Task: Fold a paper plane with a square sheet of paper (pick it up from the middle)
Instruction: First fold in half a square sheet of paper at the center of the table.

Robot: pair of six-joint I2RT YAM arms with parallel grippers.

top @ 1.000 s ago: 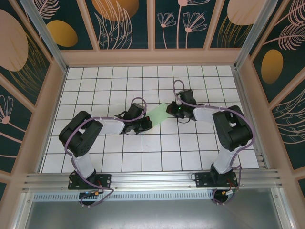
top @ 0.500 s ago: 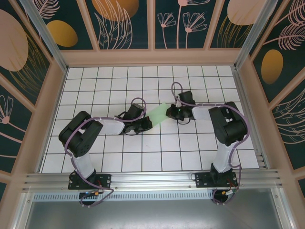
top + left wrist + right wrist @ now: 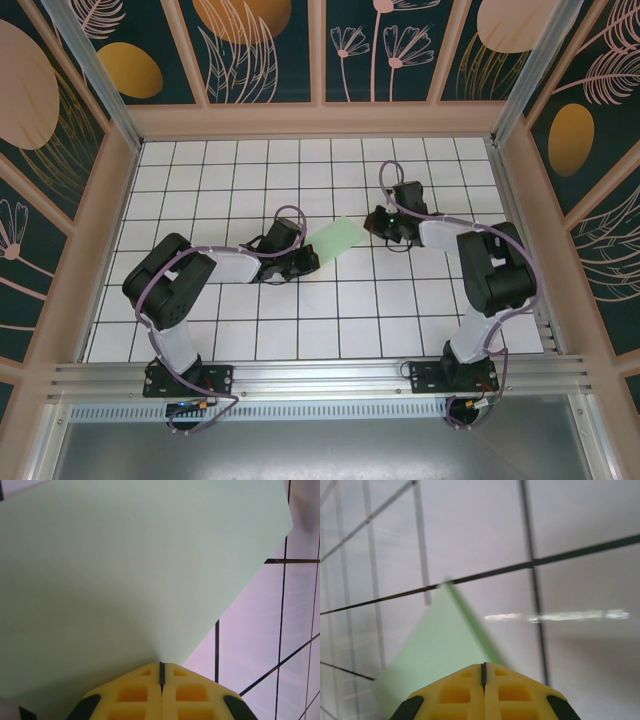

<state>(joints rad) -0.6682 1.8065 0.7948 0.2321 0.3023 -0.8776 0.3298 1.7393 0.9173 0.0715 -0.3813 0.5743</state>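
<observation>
The left gripper point(image 3: 161, 672) has its yellow-padded jaws pressed together on the near edge of the thin pale mint-green paper sheet point(image 3: 125, 570), which fans out toward 12 o'clock in the left wrist view. From above, the sheet runs from that gripper toward 2 o'clock over the white black-lined grid table point(image 3: 200, 180). The right gripper point(image 3: 383, 224) sits at 3 o'clock of the sheet's far corner, jaws closed tight. Whether they touch the sheet cannot be told.
</observation>
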